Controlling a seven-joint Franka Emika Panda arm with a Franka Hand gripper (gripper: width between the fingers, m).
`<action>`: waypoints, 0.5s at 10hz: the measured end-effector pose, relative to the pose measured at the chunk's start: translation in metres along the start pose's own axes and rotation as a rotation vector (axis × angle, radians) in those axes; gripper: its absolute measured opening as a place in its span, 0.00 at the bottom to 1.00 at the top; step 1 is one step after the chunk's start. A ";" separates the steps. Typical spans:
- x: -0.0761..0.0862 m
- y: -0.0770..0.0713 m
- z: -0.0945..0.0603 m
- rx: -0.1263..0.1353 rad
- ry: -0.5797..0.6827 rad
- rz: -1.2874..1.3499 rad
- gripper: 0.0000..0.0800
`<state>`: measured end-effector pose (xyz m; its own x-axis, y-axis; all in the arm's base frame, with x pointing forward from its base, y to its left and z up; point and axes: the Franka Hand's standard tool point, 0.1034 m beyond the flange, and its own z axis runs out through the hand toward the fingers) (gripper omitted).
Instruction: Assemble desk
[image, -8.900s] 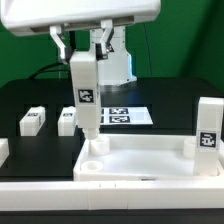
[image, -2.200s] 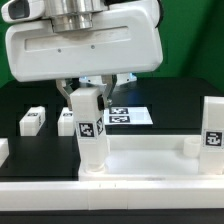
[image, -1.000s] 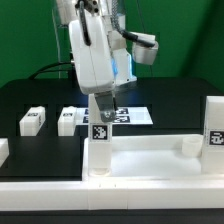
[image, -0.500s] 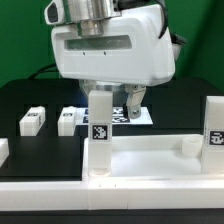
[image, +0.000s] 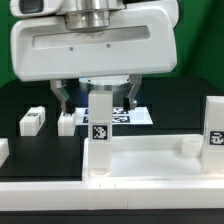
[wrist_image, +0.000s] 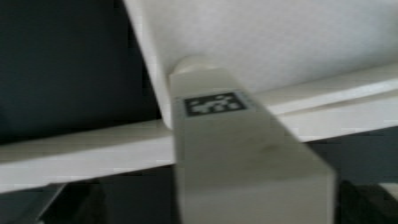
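Leg (image: 100, 135) stood upright in the slab's (image: 150, 158) corner socket at the exterior view's left, gripper (image: 97, 102) held open directly above it, fingers (image: 63, 97) spread to either side of the leg's top, nothing gripped, leg's tag seen close in the wrist view.

The slab (image: 150, 160) across the lower part of the exterior frame is looking like smooth white plastic with a soft sheen. The leg (image: 101, 152) standing on it is showing the same white plastic, and its tag (image: 100, 131) is looking printed, black on white. The surface (image: 30, 95) is appearing black and matt. At the top, the arm's housing (image: 95, 45) is gleaming glossy white.
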<state>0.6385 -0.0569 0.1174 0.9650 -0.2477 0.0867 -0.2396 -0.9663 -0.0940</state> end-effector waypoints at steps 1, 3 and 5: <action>0.000 -0.001 0.000 0.001 0.000 0.002 0.68; 0.000 -0.001 0.000 0.001 -0.001 0.135 0.51; 0.000 0.002 0.001 -0.002 -0.001 0.274 0.37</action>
<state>0.6379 -0.0586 0.1163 0.8642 -0.4998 0.0576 -0.4919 -0.8634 -0.1123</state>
